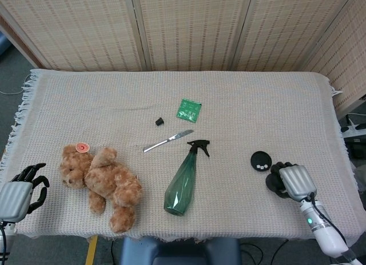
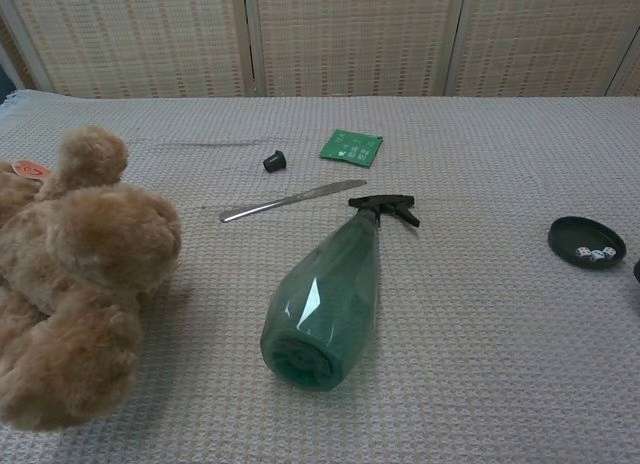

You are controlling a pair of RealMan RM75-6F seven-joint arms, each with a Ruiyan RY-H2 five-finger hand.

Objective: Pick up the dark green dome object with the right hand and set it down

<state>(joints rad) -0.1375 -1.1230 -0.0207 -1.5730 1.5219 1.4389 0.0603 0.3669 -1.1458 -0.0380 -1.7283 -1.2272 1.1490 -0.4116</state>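
Observation:
My right hand (image 1: 293, 182) is low over the cloth near the table's front right corner. Its dark fingers wrap around the dark green dome (image 1: 277, 180), which is mostly hidden under the hand. A sliver of dark at the right edge of the chest view is all that shows of them there. Left of the hand lies a black round base (image 1: 261, 160) with small white dice (image 2: 592, 253) on it, uncovered. My left hand (image 1: 20, 193) rests at the front left edge, fingers apart, holding nothing.
A green spray bottle (image 1: 184, 180) lies on its side at centre front. A teddy bear (image 1: 103, 182) lies front left. A knife (image 1: 167, 141), a small black cap (image 1: 159, 121) and a green packet (image 1: 188, 109) lie mid-table.

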